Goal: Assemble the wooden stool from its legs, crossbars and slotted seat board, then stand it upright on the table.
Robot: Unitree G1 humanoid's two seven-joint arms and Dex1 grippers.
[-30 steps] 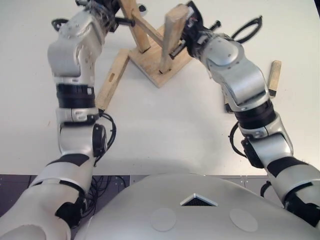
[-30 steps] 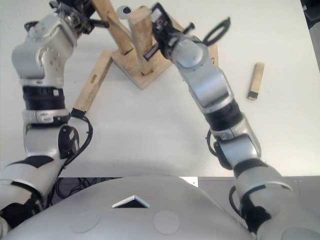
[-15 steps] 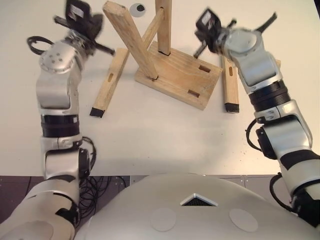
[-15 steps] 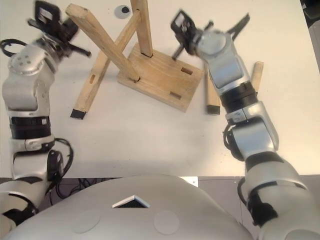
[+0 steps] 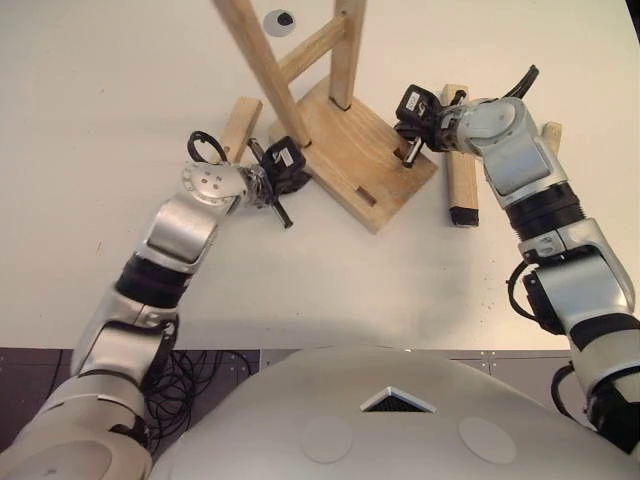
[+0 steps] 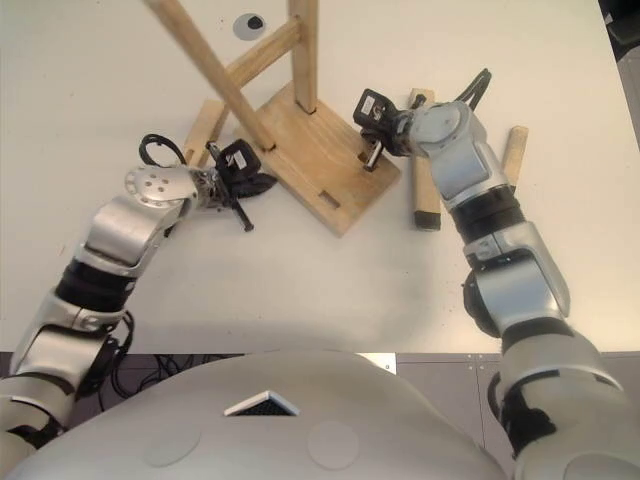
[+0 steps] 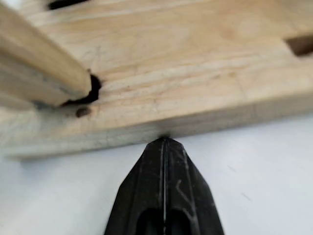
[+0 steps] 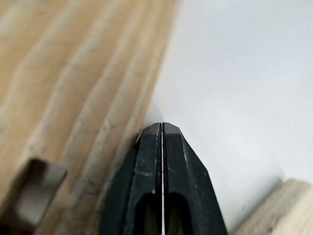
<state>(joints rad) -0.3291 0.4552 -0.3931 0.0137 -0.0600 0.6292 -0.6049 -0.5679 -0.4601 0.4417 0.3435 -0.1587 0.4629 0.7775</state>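
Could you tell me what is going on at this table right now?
The robot is partway through building a wooden stool. The seat board lies flat on the table with two legs standing in it, joined by a crossbar. The left gripper and right gripper, both shut, have their tips at opposite edges of the board. Two loose legs lie on the table beside it.

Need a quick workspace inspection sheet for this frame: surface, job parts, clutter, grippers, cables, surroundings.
Surface: white table.
Job's things: seat board flat, two legs slotted in, crossbar between them; two loose legs and a short piece beside it.
Clutter: small round disc behind the board.
Grippers: left gripper and right gripper shut, tips at the board's left and right sides.
Cables: black loops at both wrists; bundle under the table's near edge.
Surroundings: dark floor panels.
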